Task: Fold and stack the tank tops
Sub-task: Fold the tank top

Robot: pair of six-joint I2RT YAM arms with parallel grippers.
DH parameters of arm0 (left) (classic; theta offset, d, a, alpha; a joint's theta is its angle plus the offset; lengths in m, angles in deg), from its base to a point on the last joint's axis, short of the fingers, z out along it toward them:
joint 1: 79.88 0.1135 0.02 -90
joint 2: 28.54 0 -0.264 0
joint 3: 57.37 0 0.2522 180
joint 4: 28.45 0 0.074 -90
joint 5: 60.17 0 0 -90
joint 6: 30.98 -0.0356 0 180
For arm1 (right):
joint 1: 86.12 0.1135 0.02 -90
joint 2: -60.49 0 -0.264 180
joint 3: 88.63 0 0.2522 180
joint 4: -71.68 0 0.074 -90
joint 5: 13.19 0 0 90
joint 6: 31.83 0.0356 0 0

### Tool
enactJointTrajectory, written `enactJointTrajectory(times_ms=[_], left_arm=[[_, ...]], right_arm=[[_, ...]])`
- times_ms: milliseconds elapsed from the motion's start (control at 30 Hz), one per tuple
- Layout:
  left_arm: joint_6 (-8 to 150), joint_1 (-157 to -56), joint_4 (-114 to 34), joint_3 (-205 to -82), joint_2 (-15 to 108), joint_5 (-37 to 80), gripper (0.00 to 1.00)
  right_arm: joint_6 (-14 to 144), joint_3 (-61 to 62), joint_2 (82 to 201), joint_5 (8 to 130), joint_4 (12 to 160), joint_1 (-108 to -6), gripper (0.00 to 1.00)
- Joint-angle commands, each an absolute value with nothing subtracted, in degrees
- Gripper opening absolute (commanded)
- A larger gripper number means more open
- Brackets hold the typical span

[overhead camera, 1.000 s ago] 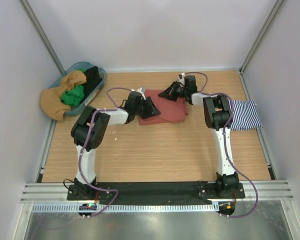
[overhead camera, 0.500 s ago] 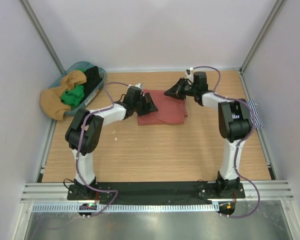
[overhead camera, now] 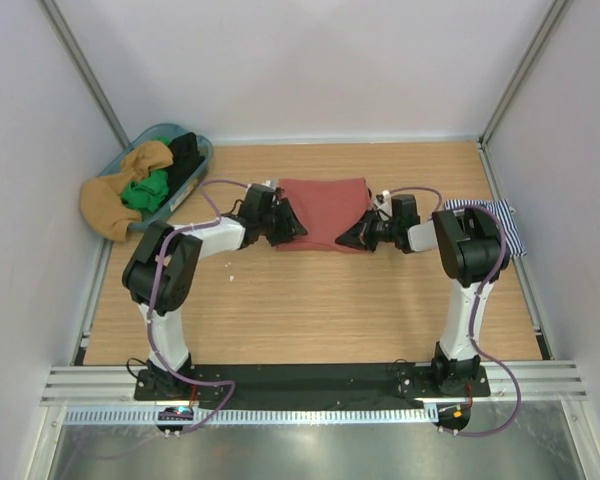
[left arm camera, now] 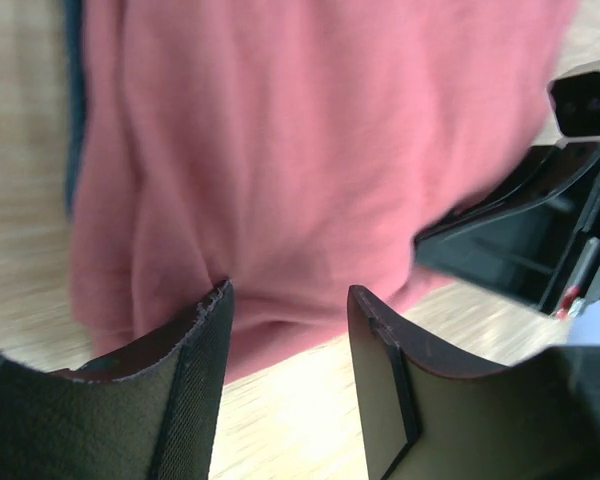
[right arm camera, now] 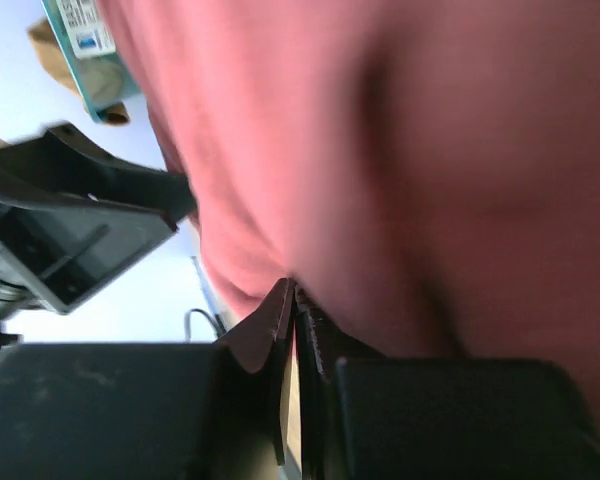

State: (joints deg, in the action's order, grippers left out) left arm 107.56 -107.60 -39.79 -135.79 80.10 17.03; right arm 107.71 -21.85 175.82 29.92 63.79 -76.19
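My left gripper [left arm camera: 288,300] has its fingers spread, the near edge of the rust-red tank top [left arm camera: 310,160] showing in the gap between them. Nothing is clamped there, as far as I can see. My right gripper [right arm camera: 292,290] has its fingers pressed together, tips right at the hem of the same top; whether any cloth is caught between them I cannot tell.

From above, the two grippers sit at the near corners of the red top, left [overhead camera: 288,222] and right [overhead camera: 352,238]. The top lies flat on the wooden table [overhead camera: 310,300], roughly mid-way across. The striped tank top [overhead camera: 495,228] lies at the right edge, partly behind my right arm. A blue basket [overhead camera: 202,150] (mustard, green and black clothes inside) sits far left.
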Motion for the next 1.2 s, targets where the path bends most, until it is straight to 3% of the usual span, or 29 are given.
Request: enactJointTrajectory(times_ms=[0, 133, 200, 367, 433, 600, 867, 1167], left_arm=[[109.74, -107.21, -36.32, -133.53, 81.14, 17.08, 0.50], [109.30, -107.21, -36.67, -130.11, 78.87, 22.27, 0.50], [108.33, -107.30, -37.98, -130.10, 77.81, 22.89, 0.51], [106.05, -108.88, -43.42, -130.98, 72.37, 28.06, 0.67], [105.43, -110.02, -44.40, -130.90, 70.43, 32.61, 0.77], [104.12, -110.38, -53.53, -136.25, 70.51, 38.87, 0.80], [101.39, -110.20, -61.45, -147.49, 77.71, 46.35, 0.83], [101.03, -107.66, -64.18, -157.00, 88.08, 42.49, 0.84]], right_arm=[[112.83, -23.53, 178.96, 28.65, 51.17, -78.91, 0.11], [110.13, -24.33, 176.61, 31.36, 56.32, -80.58, 0.13], [106.44, -24.07, 173.10, 33.21, 62.13, -80.67, 0.20], [98.11, -21.53, 165.09, 39.36, 76.24, -80.67, 0.53], [95.37, -19.07, 162.89, 44.08, 81.19, -80.67, 0.59], [87.55, -12.30, 160.07, 58.94, 98.60, -79.71, 0.81], [83.84, -1.32, 166.65, 72.31, 107.14, -77.86, 0.80], [80.50, 11.43, 176.67, 76.54, 111.97, -74.09, 0.80]])
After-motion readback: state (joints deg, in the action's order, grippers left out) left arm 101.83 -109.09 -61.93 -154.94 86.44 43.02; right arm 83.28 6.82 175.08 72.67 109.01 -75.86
